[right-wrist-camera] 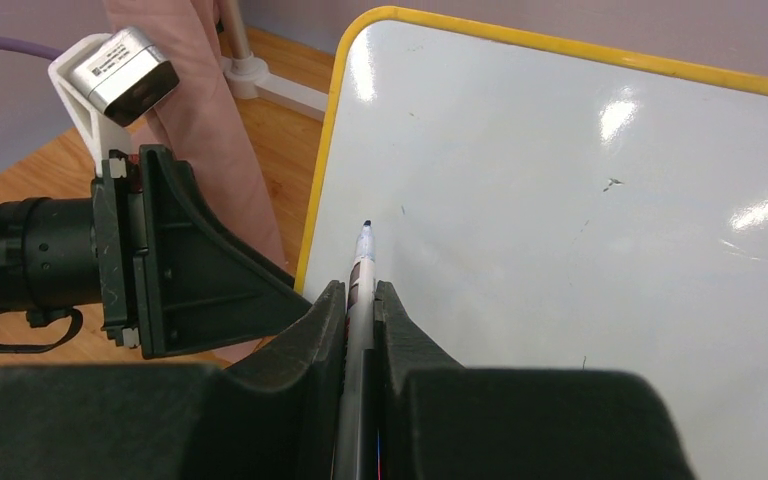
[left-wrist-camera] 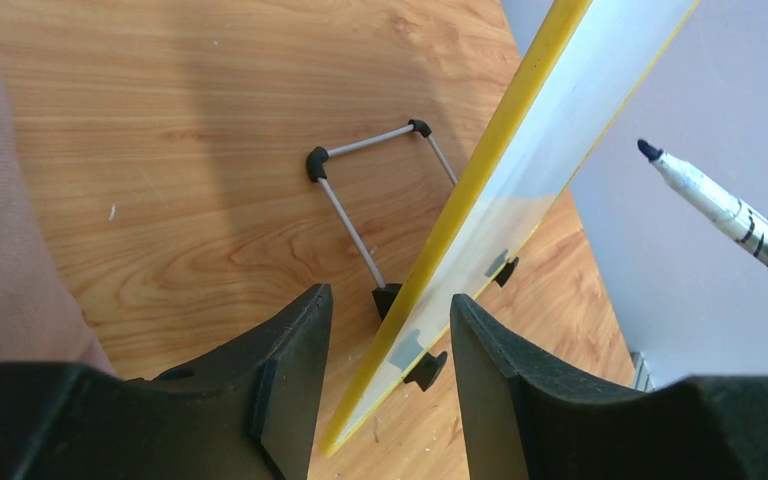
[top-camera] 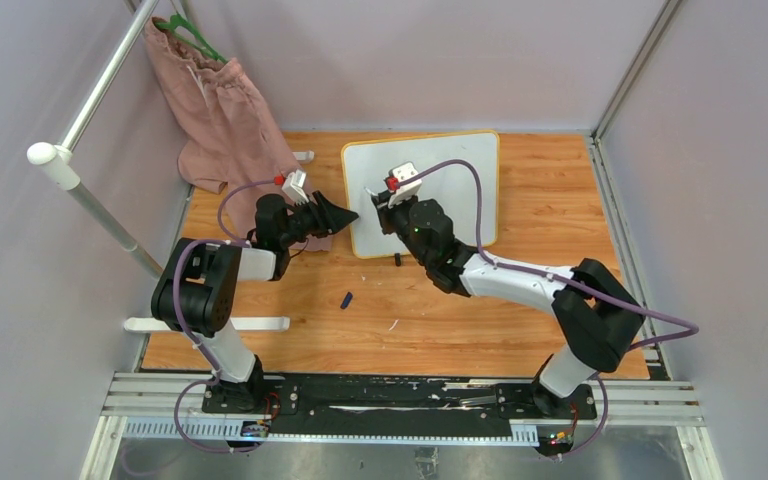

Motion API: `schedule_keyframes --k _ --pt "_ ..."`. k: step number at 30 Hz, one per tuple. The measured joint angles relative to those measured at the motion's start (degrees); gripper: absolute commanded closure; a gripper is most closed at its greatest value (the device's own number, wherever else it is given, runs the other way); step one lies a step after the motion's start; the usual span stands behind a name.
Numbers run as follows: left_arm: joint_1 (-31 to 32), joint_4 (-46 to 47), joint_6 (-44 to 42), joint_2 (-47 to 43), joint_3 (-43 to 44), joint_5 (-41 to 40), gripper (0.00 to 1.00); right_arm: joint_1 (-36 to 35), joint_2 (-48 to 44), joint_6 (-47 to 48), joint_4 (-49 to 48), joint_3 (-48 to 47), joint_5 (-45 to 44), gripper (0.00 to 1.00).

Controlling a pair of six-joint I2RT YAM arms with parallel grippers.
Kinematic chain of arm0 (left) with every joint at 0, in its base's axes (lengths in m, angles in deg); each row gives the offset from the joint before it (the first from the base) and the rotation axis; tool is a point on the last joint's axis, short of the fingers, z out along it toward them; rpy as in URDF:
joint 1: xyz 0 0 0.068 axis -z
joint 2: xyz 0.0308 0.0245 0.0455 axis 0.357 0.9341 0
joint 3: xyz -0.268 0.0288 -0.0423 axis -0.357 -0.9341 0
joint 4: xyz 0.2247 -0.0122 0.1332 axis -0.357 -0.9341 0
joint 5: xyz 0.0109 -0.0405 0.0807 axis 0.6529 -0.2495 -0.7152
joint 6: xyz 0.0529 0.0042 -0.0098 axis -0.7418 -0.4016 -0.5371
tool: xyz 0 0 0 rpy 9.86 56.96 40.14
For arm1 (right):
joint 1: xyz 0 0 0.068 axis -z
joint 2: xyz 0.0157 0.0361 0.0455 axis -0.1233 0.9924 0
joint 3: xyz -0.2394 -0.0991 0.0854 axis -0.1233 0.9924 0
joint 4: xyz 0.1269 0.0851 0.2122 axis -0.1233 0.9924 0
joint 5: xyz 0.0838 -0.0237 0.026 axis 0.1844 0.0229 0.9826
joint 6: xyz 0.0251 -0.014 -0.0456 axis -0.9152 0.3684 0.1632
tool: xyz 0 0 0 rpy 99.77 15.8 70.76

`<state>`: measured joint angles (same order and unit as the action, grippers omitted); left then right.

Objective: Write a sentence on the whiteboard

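Evidently nothing is written yet: the whiteboard (right-wrist-camera: 560, 250) stands propped on the counter (top-camera: 560, 200), wordless, left jaws spread astride its edge, right jaws pinching a marker (right-wrist-camera: 360, 280), tip near the surface.

From above, the left hand (top-camera: 350, 213) covers the whiteboard's (top-camera: 450, 170) left edge, and a dark bit (top-camera: 346, 299) on the table (top-camera: 495, 308) is too small to name. The left wrist view cuts the whiteboard off at the top; whether the fingers (left-wrist-camera: 295, 360) touch it is unclear. The right hand (right-wrist-camera: 361, 292) hides most of the marker (right-wrist-camera: 364, 250).
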<state>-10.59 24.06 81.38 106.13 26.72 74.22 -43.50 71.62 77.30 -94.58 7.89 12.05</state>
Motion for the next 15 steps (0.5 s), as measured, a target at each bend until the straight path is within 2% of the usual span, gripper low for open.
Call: schedule_keyframes --k 15 --pt "0.00 0.59 0.07 0.00 0.00 0.31 0.53 0.76 3.13 -0.02 -1.73 -2.14 -0.02 1.00"
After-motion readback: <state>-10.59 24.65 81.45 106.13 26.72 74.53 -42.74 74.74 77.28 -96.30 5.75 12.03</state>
